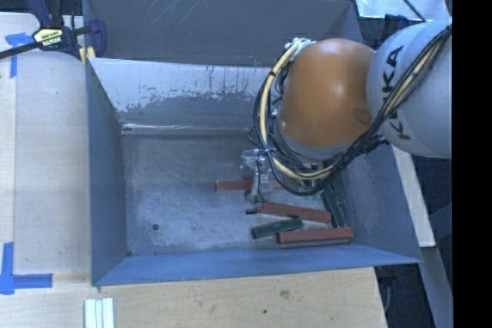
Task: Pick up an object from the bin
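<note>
The gripper [257,182] hangs low over the floor of the grey metal bin [104,188], beneath the arm's rounded orange cover [327,92]. I cannot tell whether it is apart or together, because cables and the cover hide its tips, and nothing visible is clamped in it.

Just behind or under it, showing on both its left and its right in the view, lies a short red-brown flat bar [229,185], and whether it touches the gripper is unclear. This is the nearest thing. Just below the gripper in the view a small heap begins: a long red-brown flat bar [296,212], then a dark green block [277,227], then a second red-brown flat bar [315,236] against the near wall.

The likely trouble is the short bar's thinness. It lies flat on the floor, so a grip taken at its end could pivot it loose or simply push it away. The long bar is also close enough to be nudged or caught along with it.
</note>
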Tool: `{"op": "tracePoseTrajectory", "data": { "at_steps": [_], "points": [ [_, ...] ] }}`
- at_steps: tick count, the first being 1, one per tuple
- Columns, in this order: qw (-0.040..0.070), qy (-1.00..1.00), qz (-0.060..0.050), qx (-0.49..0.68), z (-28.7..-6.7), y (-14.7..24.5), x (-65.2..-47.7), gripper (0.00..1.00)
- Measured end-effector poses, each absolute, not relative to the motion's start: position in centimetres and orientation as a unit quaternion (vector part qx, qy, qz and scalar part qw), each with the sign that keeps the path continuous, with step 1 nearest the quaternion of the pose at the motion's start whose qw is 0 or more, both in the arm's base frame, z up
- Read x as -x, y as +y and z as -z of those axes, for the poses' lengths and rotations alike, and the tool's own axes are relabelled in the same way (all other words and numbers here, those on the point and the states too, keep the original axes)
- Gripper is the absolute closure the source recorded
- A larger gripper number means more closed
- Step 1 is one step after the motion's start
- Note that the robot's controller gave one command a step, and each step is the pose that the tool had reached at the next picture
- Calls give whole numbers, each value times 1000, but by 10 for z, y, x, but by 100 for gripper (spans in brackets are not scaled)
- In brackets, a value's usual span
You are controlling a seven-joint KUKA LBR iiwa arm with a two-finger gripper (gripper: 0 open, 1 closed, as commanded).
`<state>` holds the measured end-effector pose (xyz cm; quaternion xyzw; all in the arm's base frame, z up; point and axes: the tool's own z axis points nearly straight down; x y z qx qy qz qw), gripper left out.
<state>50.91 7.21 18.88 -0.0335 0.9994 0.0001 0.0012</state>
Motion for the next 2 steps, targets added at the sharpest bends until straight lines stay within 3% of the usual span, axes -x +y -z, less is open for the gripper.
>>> {"op": "tracePoseTrajectory", "data": {
  "at_steps": [1,2],
  "points": [
    [1,999,0,33,-189,72,-509,100],
    [-2,999,0,41,-237,67,-517,100]
  ]
}}
